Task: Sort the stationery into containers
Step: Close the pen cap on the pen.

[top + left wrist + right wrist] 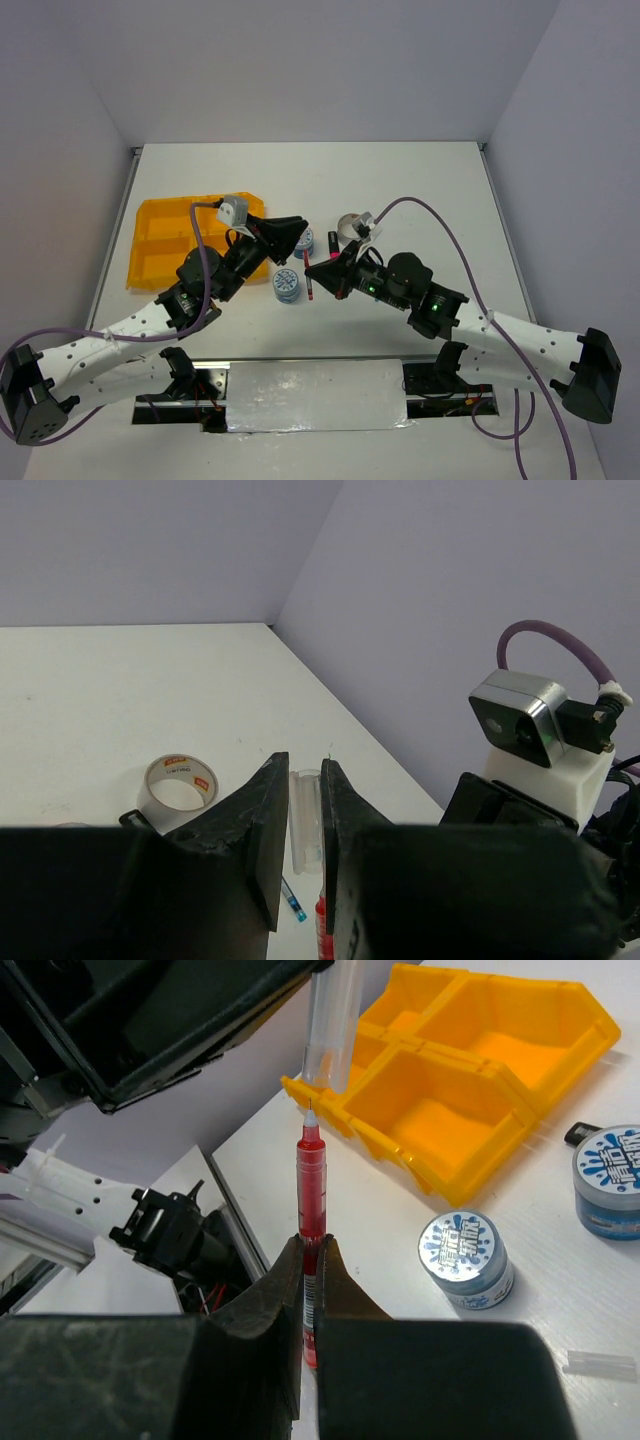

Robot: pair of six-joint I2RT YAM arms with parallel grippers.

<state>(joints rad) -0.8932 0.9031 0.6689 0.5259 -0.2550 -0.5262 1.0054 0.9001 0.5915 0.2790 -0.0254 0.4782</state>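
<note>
Clearly the step in hand is capping: the right gripper, at the bottom centre of its wrist view, is clenched on the barrel of a red pen. The pen stands nib-up toward a clear cap hanging from the upper centre. That cap is pinched between the fingers of the left gripper, mid-frame in the left wrist view.

The nib sits just below the cap's open mouth, not yet inside. It looks a shade toward the mouth's left edge rather than under its middle.

To do this well, I would first line the two axes up. A small sideways correction should put the nib under the centre of the mouth, with pen and cap parallel. Then close along the pen's length, slowly, so the thin nib does not catch the rim and bend. Both grips look narrow, so either part could swivel if pushed off-axis.

The yellow tray waits at the upper right with its visible compartments bare. Two patterned jars lie on the table at right, outside it.
</note>
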